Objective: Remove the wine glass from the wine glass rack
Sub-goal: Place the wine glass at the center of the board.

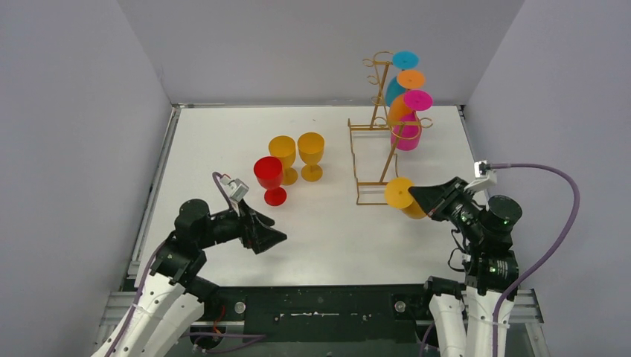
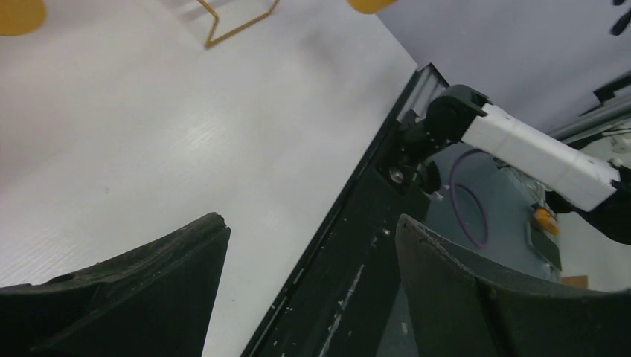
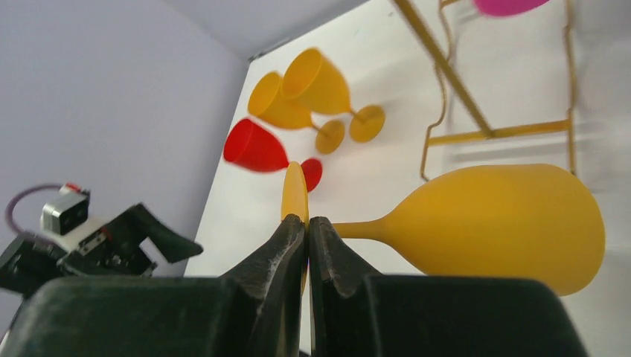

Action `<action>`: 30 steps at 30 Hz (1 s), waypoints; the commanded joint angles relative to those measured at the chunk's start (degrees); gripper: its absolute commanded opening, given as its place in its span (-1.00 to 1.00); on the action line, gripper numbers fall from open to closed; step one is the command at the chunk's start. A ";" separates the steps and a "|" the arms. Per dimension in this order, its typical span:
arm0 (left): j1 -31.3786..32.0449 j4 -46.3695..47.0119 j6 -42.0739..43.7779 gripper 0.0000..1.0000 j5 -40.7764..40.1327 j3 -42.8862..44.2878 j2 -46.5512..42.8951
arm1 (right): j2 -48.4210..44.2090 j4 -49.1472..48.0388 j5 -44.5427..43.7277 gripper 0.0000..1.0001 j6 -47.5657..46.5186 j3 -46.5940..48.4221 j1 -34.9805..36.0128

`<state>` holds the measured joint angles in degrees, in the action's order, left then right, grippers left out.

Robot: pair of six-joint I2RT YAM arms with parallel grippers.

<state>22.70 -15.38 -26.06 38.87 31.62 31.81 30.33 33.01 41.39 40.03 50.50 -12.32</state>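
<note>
My right gripper [image 1: 414, 193] [image 3: 307, 221] is shut on the thin round foot of a yellow-orange wine glass [image 1: 399, 193] [image 3: 506, 223]. The glass hangs upside down above the table, its bowl to the right of my fingers in the right wrist view. It hangs beside the front corner of the gold wire wine glass rack [image 1: 371, 126] [image 3: 491, 134], free of the hooks. A cyan glass [image 1: 405, 59], an orange glass [image 1: 411, 78] and a magenta glass [image 1: 417, 100] hang upside down on the rack. My left gripper [image 1: 279, 238] [image 2: 309, 217] stands open with nothing in it, over the front left of the table.
Two yellow glasses [image 1: 284, 149] [image 1: 311, 145] and a red glass [image 1: 268, 172] stand upright mid-table, just beyond my left gripper. Grey walls close in the table on three sides. The black front rail [image 2: 350, 245] runs along the table's front edge.
</note>
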 commanded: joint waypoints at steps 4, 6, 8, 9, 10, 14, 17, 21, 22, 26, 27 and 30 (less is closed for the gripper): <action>6.52 12.11 -9.79 0.58 3.40 -5.08 -4.84 | -5.62 -5.73 16.11 -1.00 -1.79 -4.20 3.09; 8.00 17.24 -13.45 0.54 2.10 -7.36 -5.00 | -5.59 -5.55 18.65 -1.00 -1.63 -4.44 3.21; 9.86 24.98 -16.95 0.48 2.27 -9.89 -4.08 | -5.34 -5.33 19.56 -1.00 -1.79 -4.29 3.70; 11.01 28.09 -18.16 0.47 2.18 -10.65 -3.17 | -5.29 -5.56 19.99 -1.00 -1.80 -4.13 3.97; 12.30 30.33 -18.84 0.47 1.57 -10.92 -2.11 | -5.21 -5.96 20.49 -1.00 -1.68 -4.10 4.15; 17.40 32.59 -17.95 0.46 -4.00 -9.71 3.45 | -4.17 -9.17 22.59 -1.00 -0.02 -4.94 4.87; 20.20 34.00 -17.64 0.44 -6.95 -8.42 7.08 | -1.97 -9.37 23.01 -1.00 -0.28 -4.55 4.93; 22.20 34.95 -17.49 0.44 -11.02 -8.85 8.44 | 0.41 -8.13 22.82 -1.00 -2.37 -3.10 5.10; 22.29 35.19 -17.56 0.44 -11.65 -9.15 8.36 | 1.33 -7.82 22.98 -1.00 -2.79 -2.84 5.23; 22.41 34.99 -18.30 0.44 -13.76 -9.85 6.93 | 5.76 1.01 20.77 -1.00 -10.50 1.33 6.08; 22.45 34.96 -18.38 0.44 -14.27 -10.15 6.44 | 6.48 1.93 20.45 -1.00 -11.35 2.15 6.33; 22.48 35.38 -18.99 0.44 -16.23 -11.22 5.36 | 8.75 1.72 19.37 -1.00 -12.43 2.35 8.55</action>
<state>44.91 15.73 -44.23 26.50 20.47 38.96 37.06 32.97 62.13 32.16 49.76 -6.11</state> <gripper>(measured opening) 0.720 0.062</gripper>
